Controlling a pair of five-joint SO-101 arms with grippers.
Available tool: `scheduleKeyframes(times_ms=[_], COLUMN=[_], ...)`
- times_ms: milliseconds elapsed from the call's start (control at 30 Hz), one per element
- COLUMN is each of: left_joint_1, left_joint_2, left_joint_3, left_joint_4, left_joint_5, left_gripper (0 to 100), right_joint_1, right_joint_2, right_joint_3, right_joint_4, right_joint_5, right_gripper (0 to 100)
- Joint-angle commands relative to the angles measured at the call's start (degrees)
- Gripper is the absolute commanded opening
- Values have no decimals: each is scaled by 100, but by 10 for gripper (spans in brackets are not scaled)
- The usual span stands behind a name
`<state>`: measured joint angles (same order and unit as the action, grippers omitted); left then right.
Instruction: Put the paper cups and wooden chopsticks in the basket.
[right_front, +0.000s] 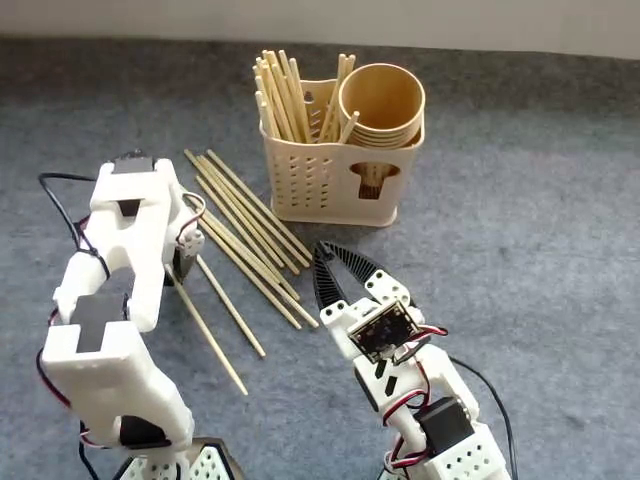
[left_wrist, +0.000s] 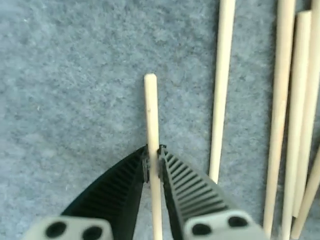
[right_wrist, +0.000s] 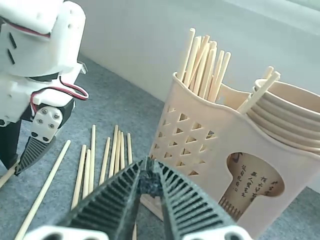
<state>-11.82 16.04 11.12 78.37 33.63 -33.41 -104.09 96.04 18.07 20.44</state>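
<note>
Claw of left arm (left_wrist: 153, 153) — tight around one chopstick (left_wrist: 150, 107).

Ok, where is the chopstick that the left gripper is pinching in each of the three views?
High view: the pinched chopstick slants away from under the left gripper, toward the picture's bottom.
Left wrist view: it sticks out between the shut jaws of the left gripper.
Right wrist view: probably the short pale piece beside the left gripper, mostly cut off.
Shared landmark: the left gripper, with the loose chopsticks beside it.
</note>
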Motion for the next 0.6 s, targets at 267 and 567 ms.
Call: scheduleKeyframes(times_ms=[267,567], left_joint_1=[75,92], left_joint_2=[-1437,-2686], left_joint_3=[831,1701], left_joint_4=[-325,-1160], left_joint_5=[9,44], left_gripper=[5,5], right_joint_1=[66,66], right_joint_2=[-110,-110], right_joint_3=[585,585], right_joint_4=[-13,-13], right_joint_5=[70,70], right_gripper=[6,6])
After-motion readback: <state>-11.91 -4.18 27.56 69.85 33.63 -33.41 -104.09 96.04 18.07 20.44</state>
